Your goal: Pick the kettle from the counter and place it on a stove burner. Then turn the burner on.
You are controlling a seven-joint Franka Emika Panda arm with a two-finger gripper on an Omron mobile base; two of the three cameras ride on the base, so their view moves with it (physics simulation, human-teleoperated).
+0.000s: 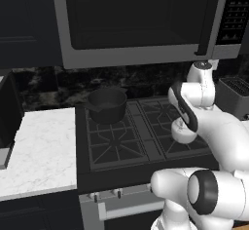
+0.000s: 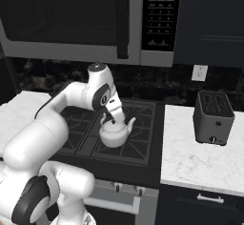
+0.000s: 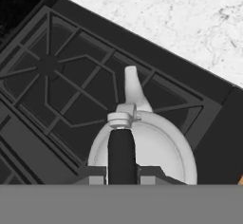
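No readable brand or label anywhere; the microwave point(image 2: 95, 21) keypad marks are too small to read. The hand point(image 2: 116, 119) is clamped narrow on the dark handle of the kettle point(image 2: 114, 132), spout toward the right tabletop point(image 2: 200, 157). The kettle is over the stove burner point(image 2: 131, 145) at the front right of the cooktop; touching the grate or just above it, cannot tell. A dark saucepan point(image 1: 107, 105) sits on the back left burner. A grey toaster point(image 2: 213, 118) stands on the right tabletop. Stove knobs point(image 2: 115, 187) line the front edge.
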